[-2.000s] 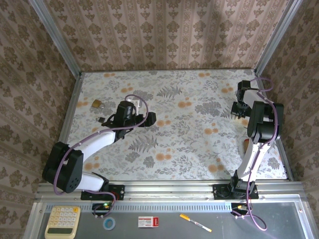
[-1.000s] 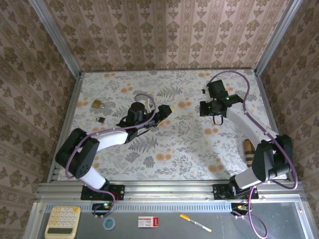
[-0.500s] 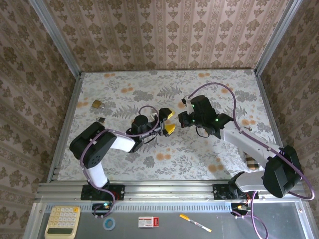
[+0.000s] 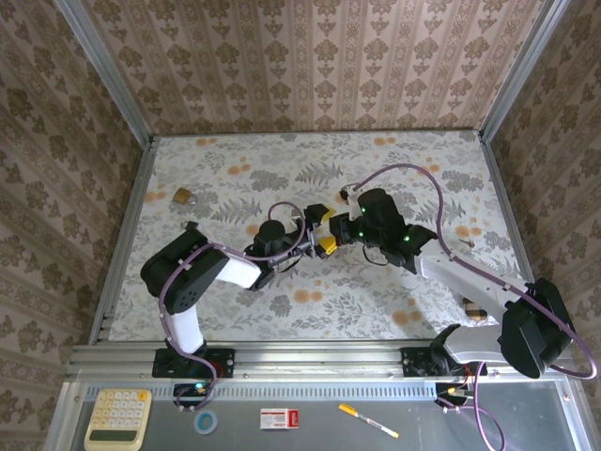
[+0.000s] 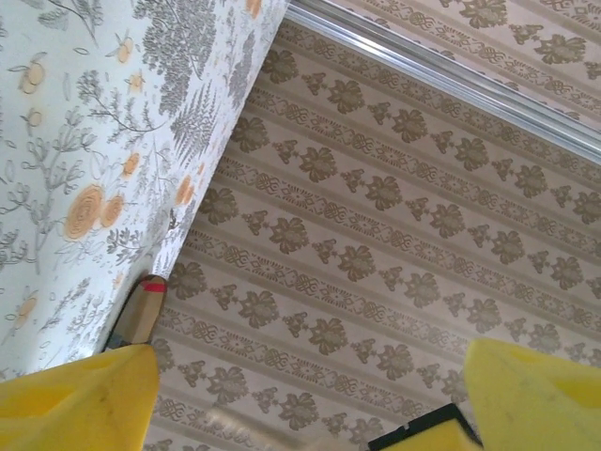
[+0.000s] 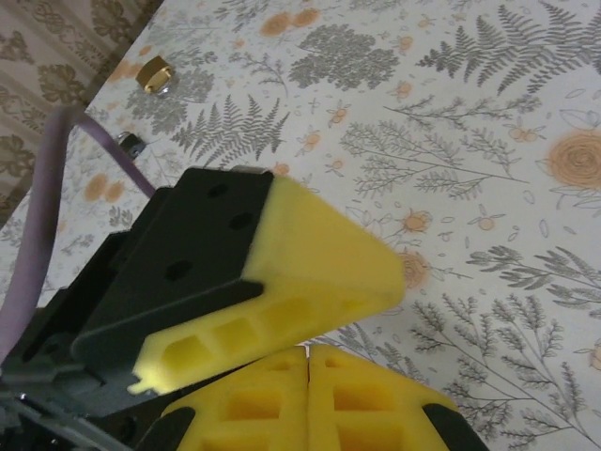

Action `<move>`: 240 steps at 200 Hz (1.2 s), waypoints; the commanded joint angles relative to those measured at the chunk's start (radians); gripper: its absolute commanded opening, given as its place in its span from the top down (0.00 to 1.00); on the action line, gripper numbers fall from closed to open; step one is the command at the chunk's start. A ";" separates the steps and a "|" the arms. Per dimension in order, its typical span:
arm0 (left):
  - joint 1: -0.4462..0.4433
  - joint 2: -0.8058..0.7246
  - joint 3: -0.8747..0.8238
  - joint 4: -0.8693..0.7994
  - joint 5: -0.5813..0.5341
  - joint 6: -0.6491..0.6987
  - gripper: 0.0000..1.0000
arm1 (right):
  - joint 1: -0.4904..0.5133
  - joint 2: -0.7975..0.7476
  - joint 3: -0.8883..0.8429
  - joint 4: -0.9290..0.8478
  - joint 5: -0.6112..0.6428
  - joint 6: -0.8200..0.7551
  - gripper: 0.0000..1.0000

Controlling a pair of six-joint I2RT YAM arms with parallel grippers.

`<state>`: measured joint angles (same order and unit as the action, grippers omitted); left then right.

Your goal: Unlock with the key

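one key (image 6: 131, 143), one padlock (image 6: 153, 72), one calculator (image 4: 117, 418)

Left gripper (image 4: 322, 231) wide, right gripper (image 6: 308, 381) closed

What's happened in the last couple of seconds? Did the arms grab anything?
Both arms swung to the middle of the table. The left claw left the padlock and moved right, open; the right claw unfolded from the right edge and came left, shut, to meet it. The right claw took hold of the key. The padlock has not moved.
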<state>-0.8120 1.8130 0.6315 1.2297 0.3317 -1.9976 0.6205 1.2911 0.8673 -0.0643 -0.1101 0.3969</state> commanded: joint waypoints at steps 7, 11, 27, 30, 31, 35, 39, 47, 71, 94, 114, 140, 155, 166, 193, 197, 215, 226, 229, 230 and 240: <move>-0.009 0.005 0.025 0.054 -0.010 -0.011 0.24 | 0.020 -0.024 -0.034 0.082 -0.046 0.030 1.00; -0.009 0.005 0.025 0.055 -0.010 -0.011 0.26 | 0.023 -0.026 -0.037 0.084 -0.048 0.029 1.00; -0.006 0.003 0.023 0.053 -0.008 -0.006 0.35 | 0.033 -0.037 -0.050 0.084 -0.048 0.028 1.00; -0.005 0.002 0.021 0.053 -0.008 -0.004 0.37 | 0.033 -0.038 -0.053 0.084 -0.049 0.029 1.00; -0.005 0.002 0.021 0.053 -0.010 -0.003 0.37 | 0.034 -0.040 -0.054 0.084 -0.049 0.029 1.00; -0.004 0.002 0.018 0.053 -0.010 0.000 0.39 | 0.034 -0.044 -0.058 0.083 -0.047 0.028 1.00; -0.002 0.002 0.014 0.053 -0.011 0.001 0.40 | 0.036 -0.050 -0.061 0.082 -0.045 0.027 1.00; 0.000 0.002 0.009 0.053 -0.011 0.003 0.43 | 0.035 -0.060 -0.066 0.076 -0.042 0.026 1.00; 0.001 0.003 0.001 0.053 -0.011 0.015 0.50 | 0.035 -0.084 -0.079 0.065 -0.043 0.013 1.00; 0.007 0.006 -0.004 0.051 -0.011 0.024 0.53 | 0.036 -0.096 -0.089 0.053 -0.045 0.004 1.00; 0.010 0.011 -0.007 0.051 -0.013 0.028 0.57 | 0.036 -0.105 -0.094 0.041 -0.035 -0.001 1.00; 0.011 0.015 -0.009 0.051 -0.017 0.037 0.62 | 0.036 -0.110 -0.098 0.030 -0.030 -0.007 1.00; 0.013 0.020 -0.010 0.052 -0.018 0.040 0.66 | 0.036 -0.113 -0.104 0.031 -0.029 -0.009 1.00; 0.015 0.021 -0.011 0.050 -0.017 0.044 0.68 | 0.036 -0.117 -0.106 0.029 -0.028 -0.009 1.00; 0.020 0.029 -0.015 0.050 -0.019 0.052 0.71 | 0.036 -0.125 -0.113 0.032 -0.025 -0.008 1.00; 0.019 0.031 -0.014 0.051 -0.019 0.053 0.71 | 0.036 -0.127 -0.115 0.031 -0.025 -0.009 1.00; 0.019 0.037 -0.013 0.051 -0.020 0.057 0.72 | 0.035 -0.130 -0.116 0.025 -0.025 -0.012 1.00; 0.019 0.040 -0.010 0.050 -0.021 0.060 0.73 | 0.035 -0.131 -0.117 0.023 -0.025 -0.013 1.00; 0.019 0.040 -0.010 0.050 -0.020 0.061 0.74 | 0.035 -0.130 -0.117 0.022 -0.025 -0.013 1.00; 0.019 0.041 -0.010 0.050 -0.020 0.061 0.74 | 0.035 -0.131 -0.117 0.022 -0.026 -0.014 1.00; 0.019 0.042 -0.009 0.050 -0.021 0.064 0.76 | 0.036 -0.130 -0.117 0.020 -0.025 -0.015 1.00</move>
<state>-0.7975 1.8416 0.6281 1.2427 0.3168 -1.9640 0.6506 1.1835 0.7589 -0.0326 -0.1429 0.3965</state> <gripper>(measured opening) 0.258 0.058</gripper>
